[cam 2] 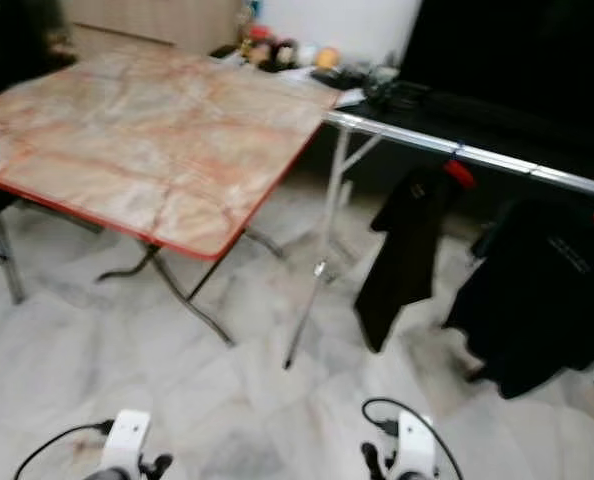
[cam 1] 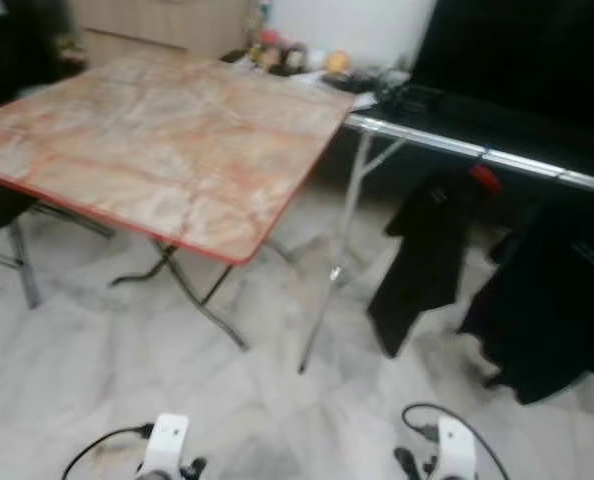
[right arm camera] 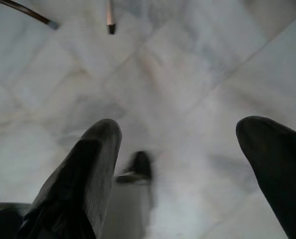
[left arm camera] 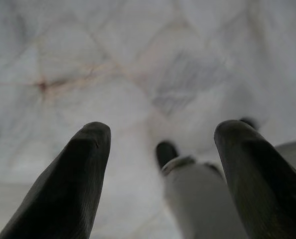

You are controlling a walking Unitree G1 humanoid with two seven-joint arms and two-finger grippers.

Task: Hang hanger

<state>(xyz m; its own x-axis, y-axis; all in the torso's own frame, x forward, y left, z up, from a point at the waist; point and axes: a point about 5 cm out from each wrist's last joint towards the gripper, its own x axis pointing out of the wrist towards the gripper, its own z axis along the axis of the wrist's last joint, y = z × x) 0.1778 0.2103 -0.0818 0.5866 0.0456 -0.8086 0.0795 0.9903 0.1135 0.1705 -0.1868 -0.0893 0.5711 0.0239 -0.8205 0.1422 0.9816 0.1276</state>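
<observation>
Black garments hang on silver rail | left gripper, right gripper: jaws apart, empty

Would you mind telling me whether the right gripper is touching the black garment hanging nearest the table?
Apart. In the left eye view the right gripper hangs low over the floor, with bare tiles between it and the black garment on the rail.
</observation>
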